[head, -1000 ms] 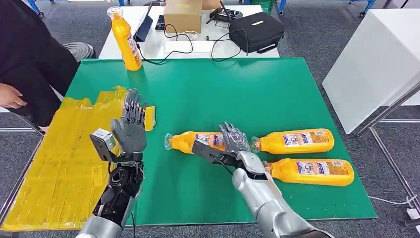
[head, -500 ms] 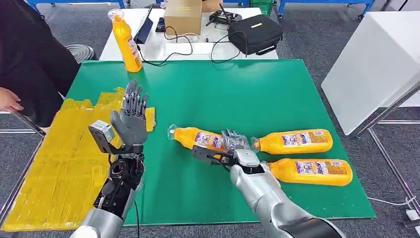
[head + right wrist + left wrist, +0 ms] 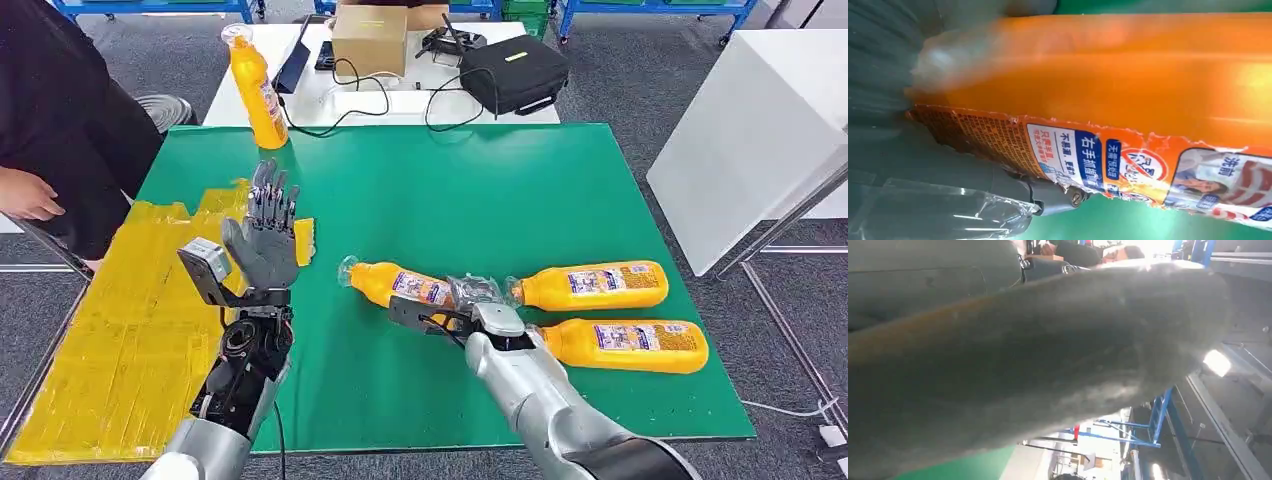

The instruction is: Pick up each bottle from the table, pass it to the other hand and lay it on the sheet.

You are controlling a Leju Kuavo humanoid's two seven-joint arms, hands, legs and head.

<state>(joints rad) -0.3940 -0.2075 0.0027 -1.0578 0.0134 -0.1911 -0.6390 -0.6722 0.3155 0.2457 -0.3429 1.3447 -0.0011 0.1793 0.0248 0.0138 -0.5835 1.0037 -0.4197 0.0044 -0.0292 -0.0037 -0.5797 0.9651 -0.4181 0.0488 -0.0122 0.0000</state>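
floor: grey carpet (image 3: 640, 100); bkgd: white table (image 3: 400, 100); rt: white cabinet (image 3: 740, 170)

1. Torn label on the orange bottle (image 3: 1128, 75) held in the right hand (image 3: 478, 300): white Chinese print on a blue panel, partly legible as "右手抓握", beside a red prohibition circle.
2. Further along the same label: large characters "洗" and "前" by a small photo; the rest cut off or too blurred to read.
3. Labels on the two bottles lying nearby (image 3: 590, 285) (image 3: 625, 345) and on the standing bottle (image 3: 255, 90): print too small to read.
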